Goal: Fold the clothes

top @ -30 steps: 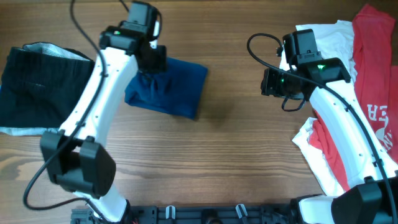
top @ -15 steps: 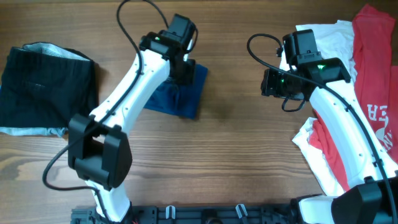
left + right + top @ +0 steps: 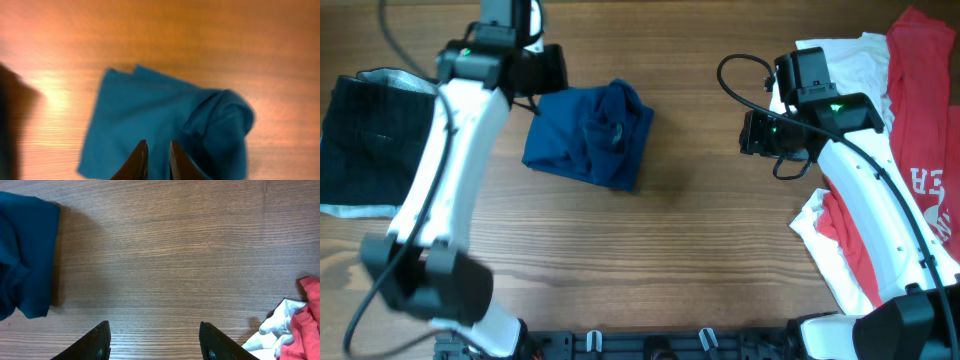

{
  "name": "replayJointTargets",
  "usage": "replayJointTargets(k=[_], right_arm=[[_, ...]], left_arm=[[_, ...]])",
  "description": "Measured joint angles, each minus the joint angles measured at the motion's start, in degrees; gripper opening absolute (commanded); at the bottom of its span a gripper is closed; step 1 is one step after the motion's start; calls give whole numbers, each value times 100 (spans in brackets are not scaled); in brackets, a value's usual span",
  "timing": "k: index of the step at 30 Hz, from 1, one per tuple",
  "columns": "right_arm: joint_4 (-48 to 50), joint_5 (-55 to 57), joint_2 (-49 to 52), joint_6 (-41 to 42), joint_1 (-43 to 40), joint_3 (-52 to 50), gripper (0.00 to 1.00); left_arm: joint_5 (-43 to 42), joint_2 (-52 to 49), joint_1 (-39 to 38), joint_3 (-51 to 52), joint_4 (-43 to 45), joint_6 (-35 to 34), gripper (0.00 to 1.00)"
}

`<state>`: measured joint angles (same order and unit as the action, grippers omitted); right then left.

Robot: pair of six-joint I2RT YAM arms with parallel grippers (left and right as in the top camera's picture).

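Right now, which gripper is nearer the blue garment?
Left. The left gripper hovers at the blue garment's left edge; the right gripper hangs well off to its right, nowhere near touching it.

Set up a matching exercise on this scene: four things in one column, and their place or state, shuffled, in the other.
Column one
1. blue garment
2. black garment
3. red shirt
4. right gripper

Column two
a. at the far left
b. open, holding nothing
c. left of centre, bunched at one end
d. at the far right, lying over the white shirt

Pairs: 1-c, 2-a, 3-d, 4-b
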<state>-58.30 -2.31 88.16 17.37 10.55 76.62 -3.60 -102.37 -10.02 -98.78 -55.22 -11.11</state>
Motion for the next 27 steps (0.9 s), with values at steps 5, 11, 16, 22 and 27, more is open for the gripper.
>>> replayJointTargets(k=[5,11,16,22,27], right_arm=[[-33,0,0,-2,0,0,57],[-44,0,0,0,0,0,57],[-37,0,0,0,0,0,58],[-28,0,0,-2,0,0,58],[-20,0,0,-2,0,0,58]], left_arm=[[-625,-949,-205,7,70,-15,10],[-1589,-1878,-977,17,-37,-79,4],[-1731,-1897,-1604,37,-387,-33,4],[-1425,-1279,-1165,48,-321,46,6],[-789,-481,-179,11,-232,-35,4]])
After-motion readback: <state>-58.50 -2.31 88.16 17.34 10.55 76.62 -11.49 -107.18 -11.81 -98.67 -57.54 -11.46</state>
